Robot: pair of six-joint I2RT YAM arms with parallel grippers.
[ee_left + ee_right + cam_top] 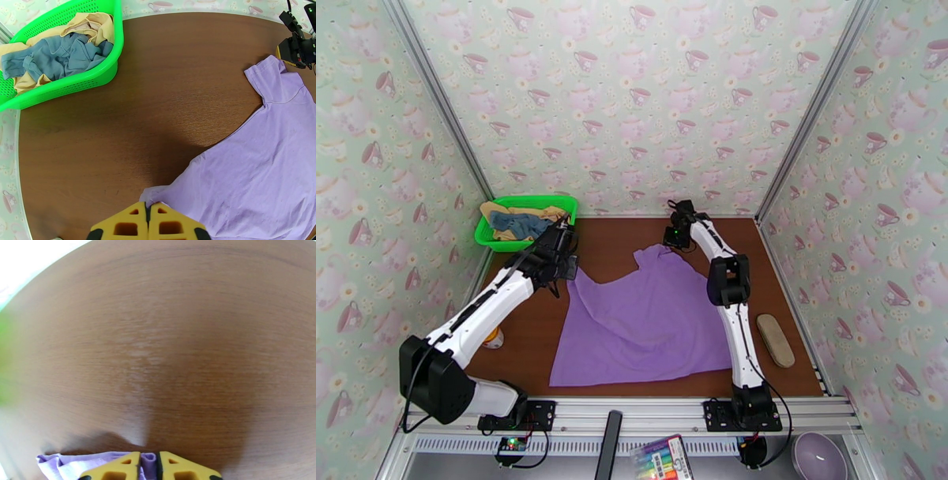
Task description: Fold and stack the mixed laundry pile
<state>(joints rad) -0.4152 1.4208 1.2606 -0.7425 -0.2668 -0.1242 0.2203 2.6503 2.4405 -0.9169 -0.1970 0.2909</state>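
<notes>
The purple T-shirt point(644, 320) lies spread on the brown table, plain side up, with no print showing. My left gripper point(566, 265) is shut on a corner of its hem, and the yellow fingers point(130, 225) are pressed together. My right gripper point(675, 236) is shut on a sleeve, with purple cloth point(147, 461) pinched between its fingers point(118, 469). The slate-blue shirt point(59, 55) and the tan-yellow one point(93, 23) lie crumpled in the green mesh basket point(79, 85).
The basket point(496, 237) stands at the table's back left corner. A tan oblong object point(775, 339) lies near the right edge. A small orange-and-white item point(494, 338) sits by my left arm. A marker pack point(663, 458) and a purple bowl point(818, 456) lie below the front rail.
</notes>
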